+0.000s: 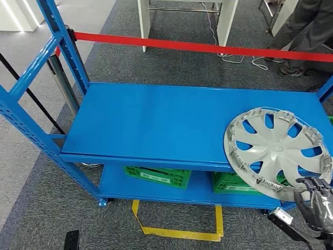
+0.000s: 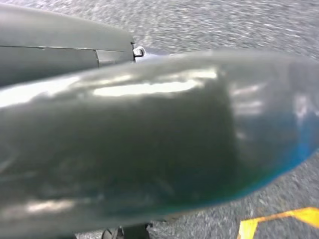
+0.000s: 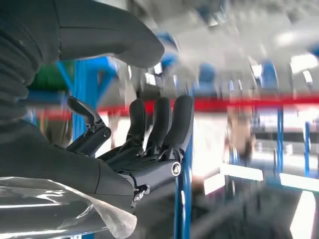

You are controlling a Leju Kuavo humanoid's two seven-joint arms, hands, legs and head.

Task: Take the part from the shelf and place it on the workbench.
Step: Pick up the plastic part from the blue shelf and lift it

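The part is a silver hubcap [image 1: 277, 151] lying flat at the right end of the blue shelf top [image 1: 165, 122], its near rim overhanging the front edge. My right hand [image 1: 314, 200] is at the lower right, just below and in front of that rim, fingertips close to it; I cannot tell whether they touch. In the right wrist view this hand [image 3: 150, 144] has its fingers apart and the thumb spread, with nothing in it.
A red belt barrier [image 1: 196, 47] runs behind the shelf. Two green crates [image 1: 157, 176] [image 1: 229, 182] sit on the lower level. Blue uprights [image 1: 35, 67] stand at the left. Yellow tape [image 1: 178, 232] marks the floor. A person's legs [image 1: 302, 26] are at the far right.
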